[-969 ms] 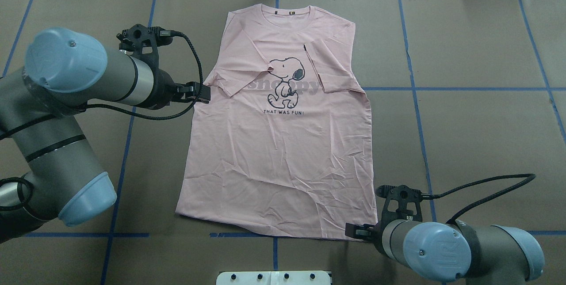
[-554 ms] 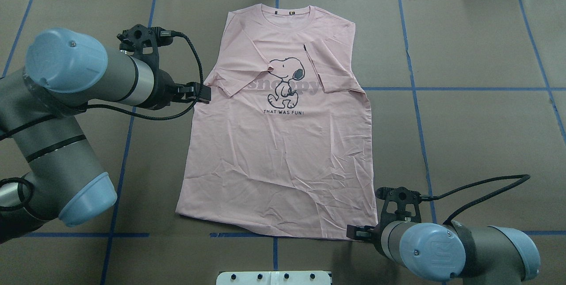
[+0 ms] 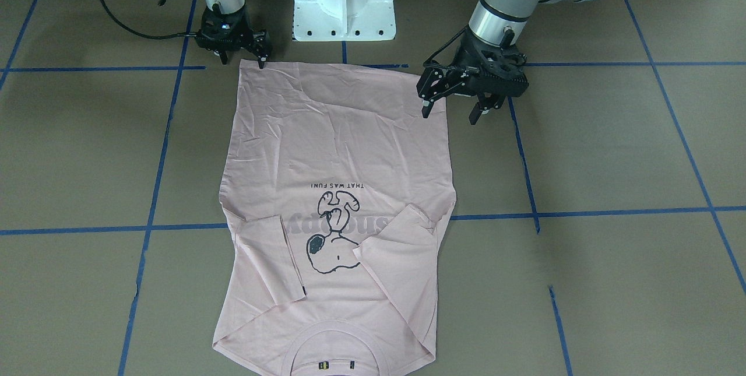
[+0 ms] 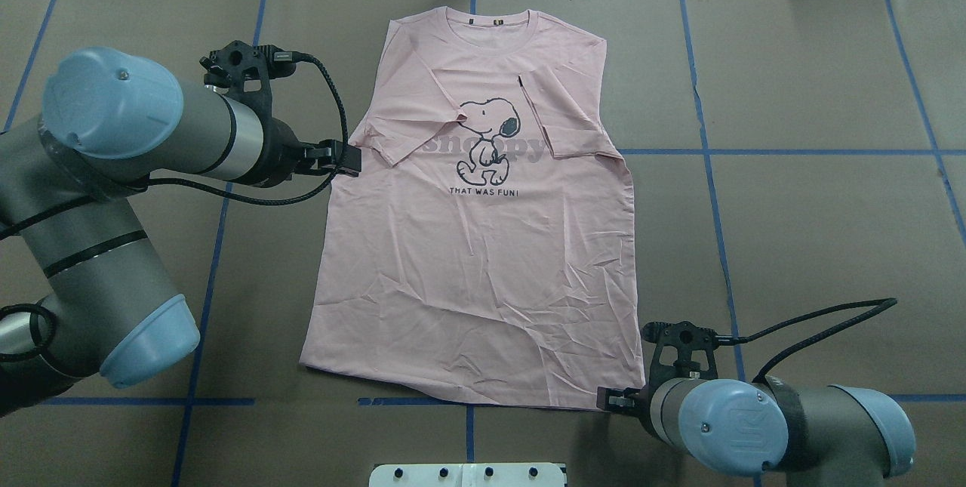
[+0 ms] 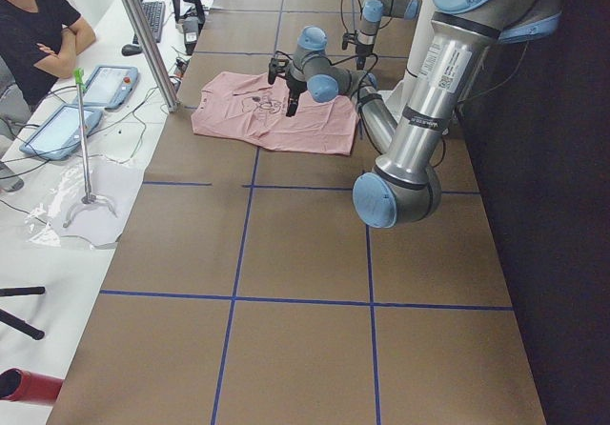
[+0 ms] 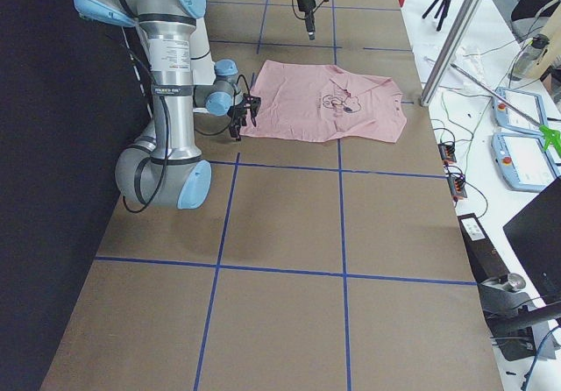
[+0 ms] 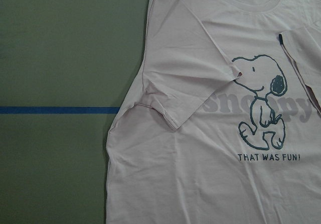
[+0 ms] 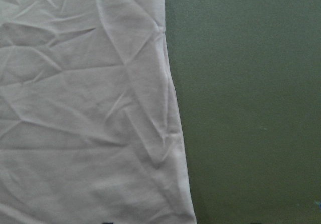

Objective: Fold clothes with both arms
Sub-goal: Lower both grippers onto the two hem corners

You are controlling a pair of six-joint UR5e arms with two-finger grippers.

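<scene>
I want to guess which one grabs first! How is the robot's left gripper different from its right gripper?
The left gripper hangs at the T-shirt's side edge, up by the chest, while the right gripper is at a bottom corner of the hem. The left gripper is high above the cloth. The right gripper sits low, close to it. Both are black, open and holding nothing.
</scene>
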